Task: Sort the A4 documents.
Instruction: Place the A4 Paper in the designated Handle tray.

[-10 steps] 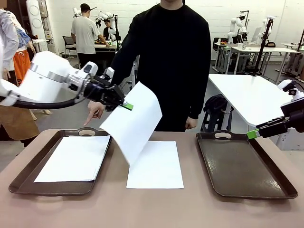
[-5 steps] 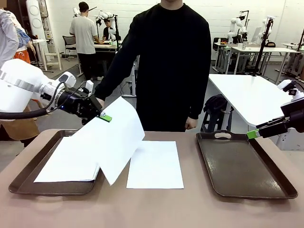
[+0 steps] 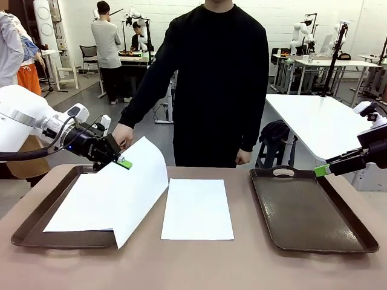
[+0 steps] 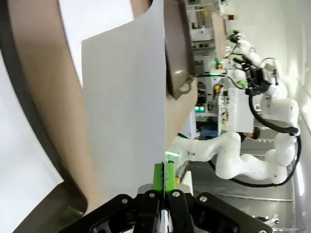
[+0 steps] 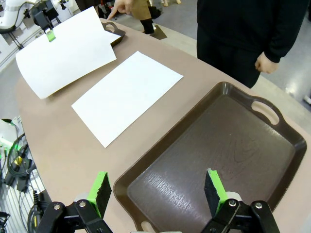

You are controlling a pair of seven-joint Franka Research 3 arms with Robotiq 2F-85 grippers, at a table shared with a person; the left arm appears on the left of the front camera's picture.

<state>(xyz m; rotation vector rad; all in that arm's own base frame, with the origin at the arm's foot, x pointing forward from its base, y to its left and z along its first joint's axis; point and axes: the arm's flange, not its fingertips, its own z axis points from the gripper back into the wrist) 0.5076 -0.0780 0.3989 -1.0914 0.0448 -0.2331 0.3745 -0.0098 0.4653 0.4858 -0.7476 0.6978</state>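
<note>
Left gripper (image 3: 124, 162) at nine o'clock clamps one A4 sheet (image 3: 133, 193) by its edge over the left tray (image 3: 42, 208); right gripper (image 5: 156, 188) at three o'clock gapes wide, empty.

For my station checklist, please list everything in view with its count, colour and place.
A4 documents: three, white: tray sheet in the left tray, middle sheet on the table, held sheet over the left tray.
trays: two, dark brown; right tray bare.
tables: several; work table brown, one at right white.
people: several; one in black top, far side; hand near left tray.
left gripper: black, shut on held sheet.
right gripper: black, open, by right tray's edge.
</note>
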